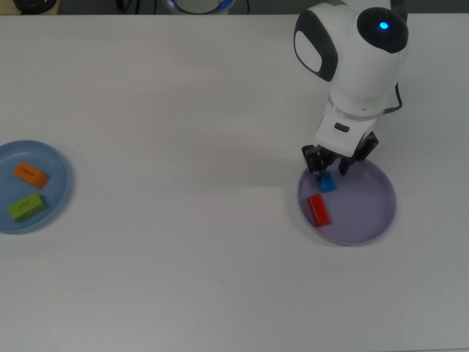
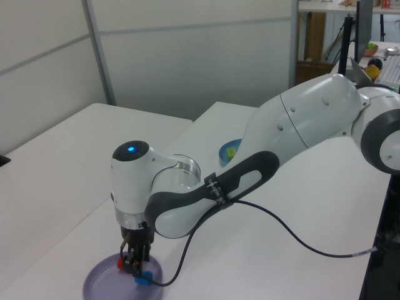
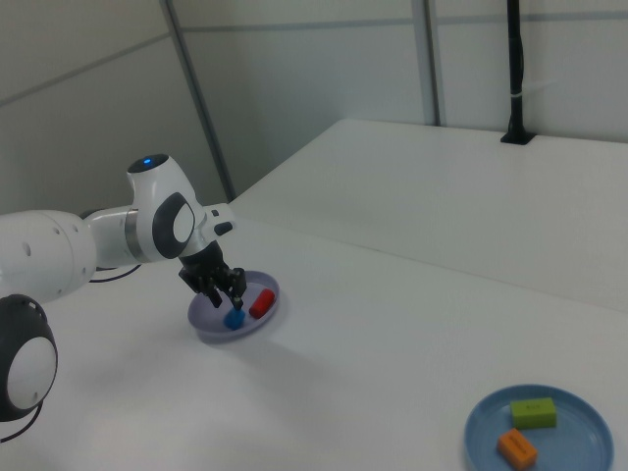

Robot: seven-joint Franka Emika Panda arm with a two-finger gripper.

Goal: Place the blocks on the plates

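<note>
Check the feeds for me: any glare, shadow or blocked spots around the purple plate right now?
Top view: even light, soft arm shadow left of the purple plate; blue block partly under the gripper. Left view: the gripper hides most of the red block. Right view: both blocks show clearly, no glare.
</note>
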